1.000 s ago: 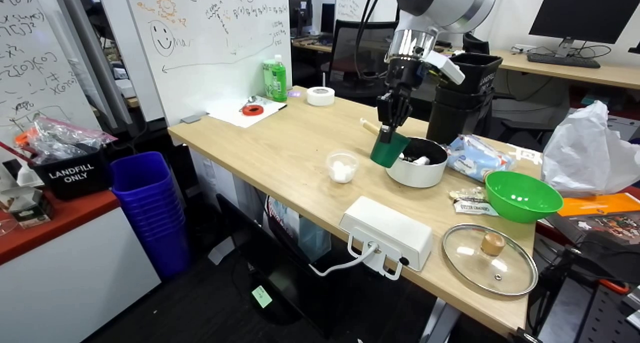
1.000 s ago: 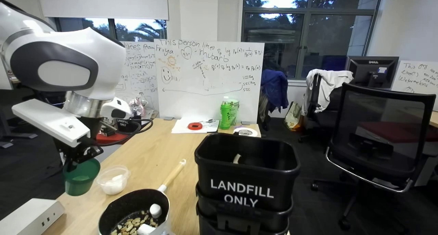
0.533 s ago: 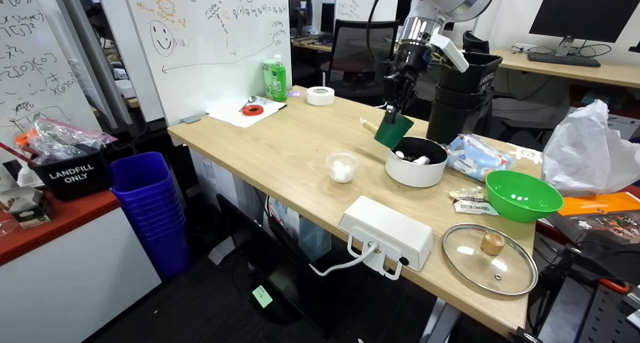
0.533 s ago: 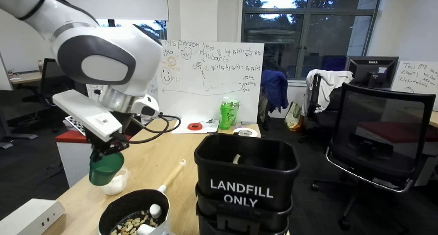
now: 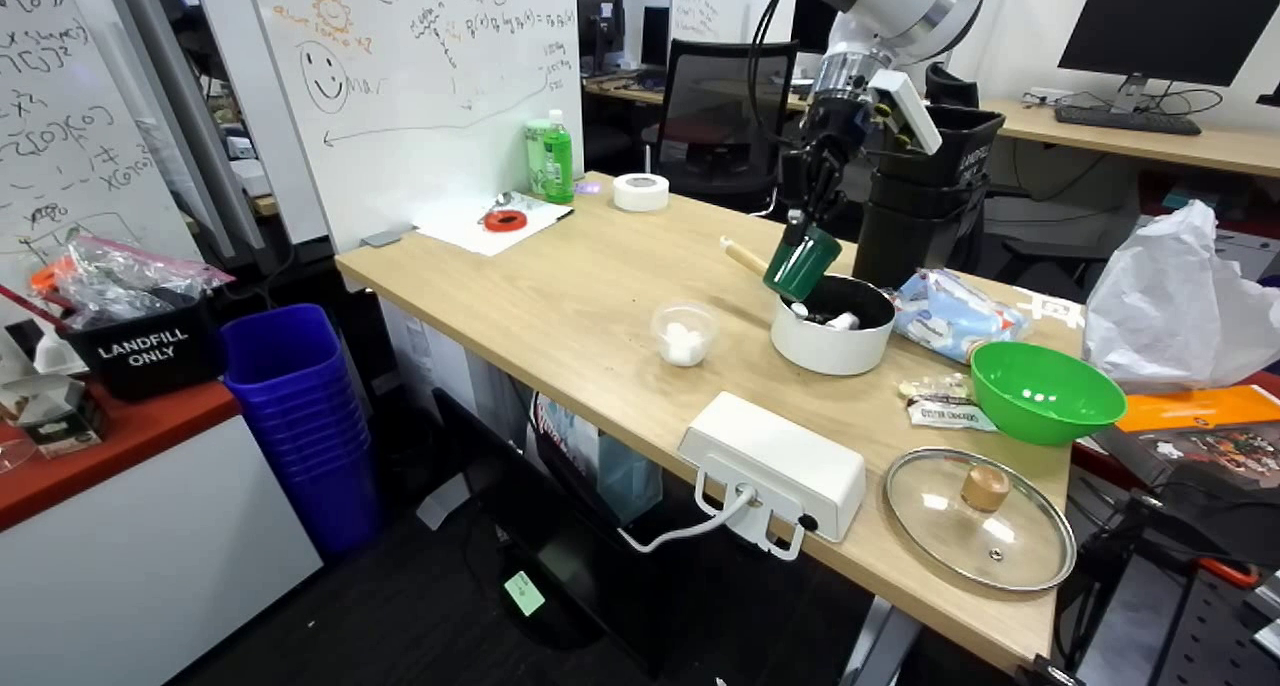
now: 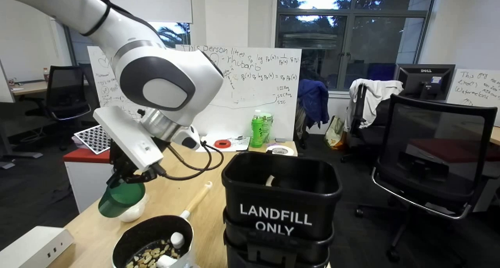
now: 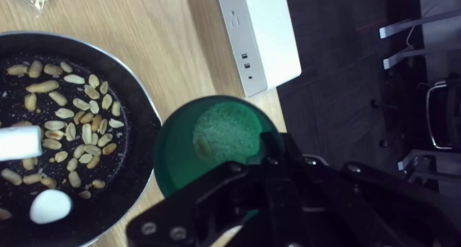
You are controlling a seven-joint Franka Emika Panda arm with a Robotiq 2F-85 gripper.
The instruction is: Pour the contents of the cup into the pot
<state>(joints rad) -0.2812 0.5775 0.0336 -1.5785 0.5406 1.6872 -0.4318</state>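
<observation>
Gripper point(image 5: 799, 230): clamped on the cup point(image 5: 803, 268) at its rim
Cup: green, tilted, held above the counter point(image 5: 570, 276) just beside the pot point(image 5: 832, 351); in the wrist view the two rims overlap
Cup's contents: whitish grains point(image 7: 230, 131) and a brownish bit point(image 7: 204, 146) lying at the bottom
Pot: on the counter, white outside and dark inside, with nuts point(image 7: 87, 133) and two white pieces point(image 7: 50, 206) in it
Handle point(image 6: 198, 199): wooden, jutting from the pot's side
Tub point(image 6: 140, 208): clear, near the pot, holding white lumps point(image 5: 684, 346) (in an exterior view the cup partly hides it)
Lid point(image 5: 940, 526): glass, lying on the counter near the green bowl point(image 5: 1050, 406)
</observation>
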